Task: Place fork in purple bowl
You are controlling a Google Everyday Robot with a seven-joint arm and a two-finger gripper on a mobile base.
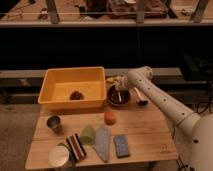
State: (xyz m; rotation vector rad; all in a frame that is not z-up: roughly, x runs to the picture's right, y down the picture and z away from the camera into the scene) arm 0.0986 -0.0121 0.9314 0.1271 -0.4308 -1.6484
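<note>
The purple bowl [120, 100] sits on the wooden table just right of the yellow tub. My gripper [116, 89] hangs over the bowl's back edge, at the end of the white arm that reaches in from the right. A slim silvery streak, which looks like the fork [120, 95], slants from the gripper down into the bowl. I cannot tell whether the gripper still holds it. The gripper hides the fork's upper end.
A large yellow tub [56, 101] holds a small dark item [76, 94]. A pale-handled utensil with a dark head [139, 98] lies right of the bowl. On the table stand a metal cup [54, 123], an orange [109, 117], a green item [88, 134], a grey cloth [102, 142], a blue sponge [121, 145] and a white can [59, 156].
</note>
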